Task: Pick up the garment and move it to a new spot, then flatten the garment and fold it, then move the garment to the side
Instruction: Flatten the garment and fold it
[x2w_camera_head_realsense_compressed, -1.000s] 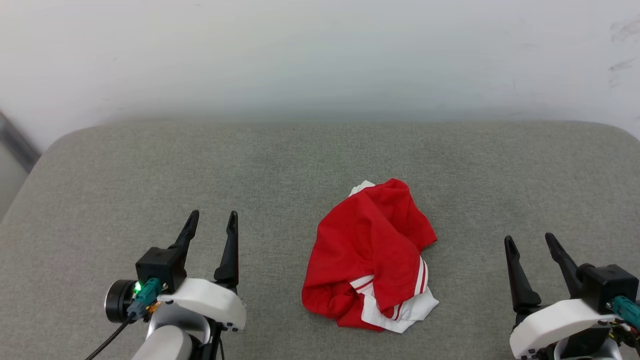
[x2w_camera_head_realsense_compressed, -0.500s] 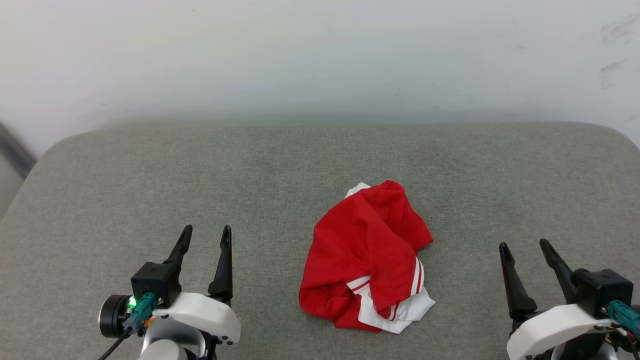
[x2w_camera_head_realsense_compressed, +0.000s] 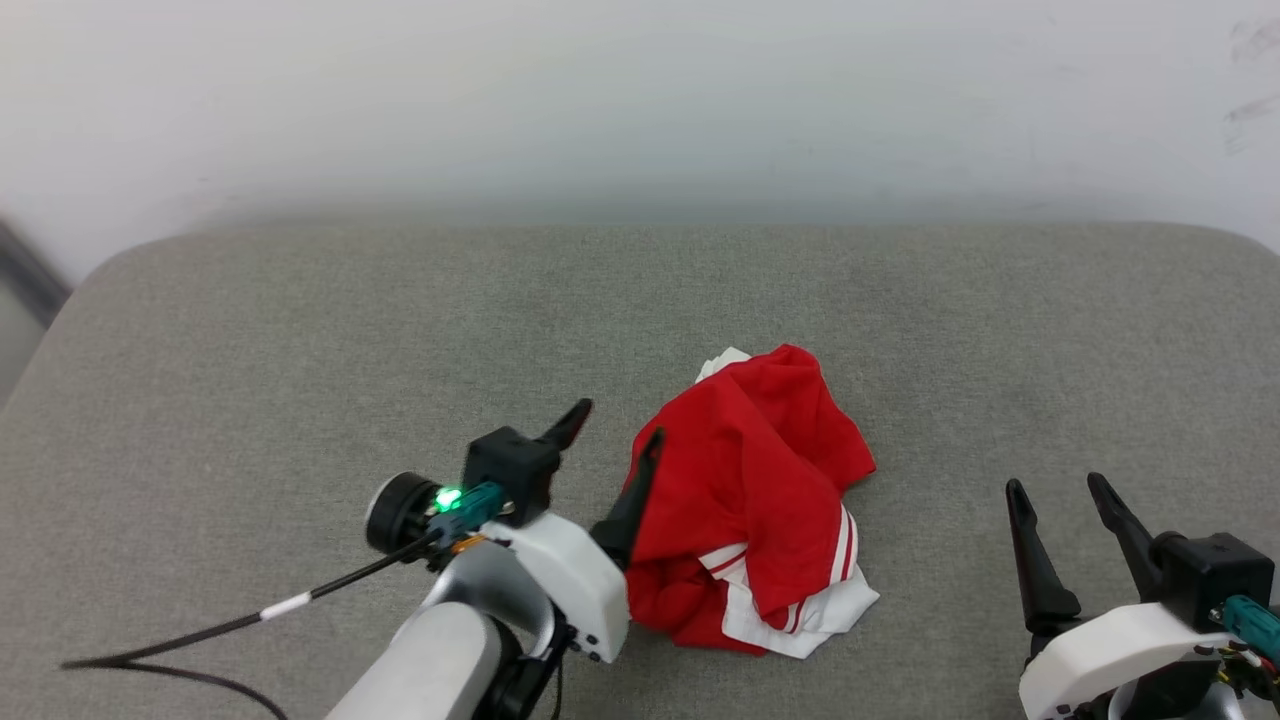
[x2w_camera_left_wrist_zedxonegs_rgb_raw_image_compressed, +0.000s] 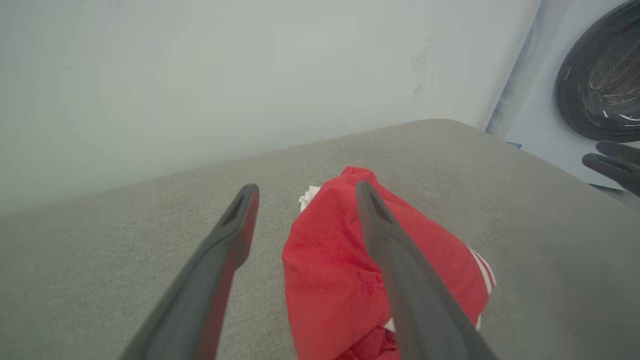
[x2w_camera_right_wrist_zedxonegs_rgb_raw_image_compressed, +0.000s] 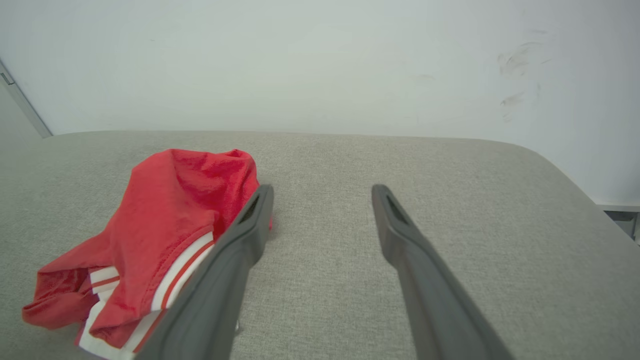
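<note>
The garment (x2w_camera_head_realsense_compressed: 760, 500) is a crumpled red heap with white, red-striped trim at its near side, lying on the grey padded surface (x2w_camera_head_realsense_compressed: 300, 330) right of centre. My left gripper (x2w_camera_head_realsense_compressed: 617, 425) is open at the heap's left edge. In the left wrist view the garment (x2w_camera_left_wrist_zedxonegs_rgb_raw_image_compressed: 330, 270) lies partly between the jaws of the left gripper (x2w_camera_left_wrist_zedxonegs_rgb_raw_image_compressed: 306, 189), one finger over the red cloth and the other over bare grey fabric. My right gripper (x2w_camera_head_realsense_compressed: 1056, 486) stands open at the lower right, apart from the cloth. In the right wrist view the garment (x2w_camera_right_wrist_zedxonegs_rgb_raw_image_compressed: 170, 210) lies left of the open right gripper (x2w_camera_right_wrist_zedxonegs_rgb_raw_image_compressed: 322, 190).
A pale wall (x2w_camera_head_realsense_compressed: 640, 100) rises behind the surface's rounded far edge. In the left wrist view a washing machine's dark round door (x2w_camera_left_wrist_zedxonegs_rgb_raw_image_compressed: 600, 75) stands past the surface's right end. A black cable (x2w_camera_head_realsense_compressed: 200, 630) trails from the left wrist.
My left arm has swung right and forward, bringing its open jaws to the garment's left edge. The right gripper has held its place. The garment has not moved.
</note>
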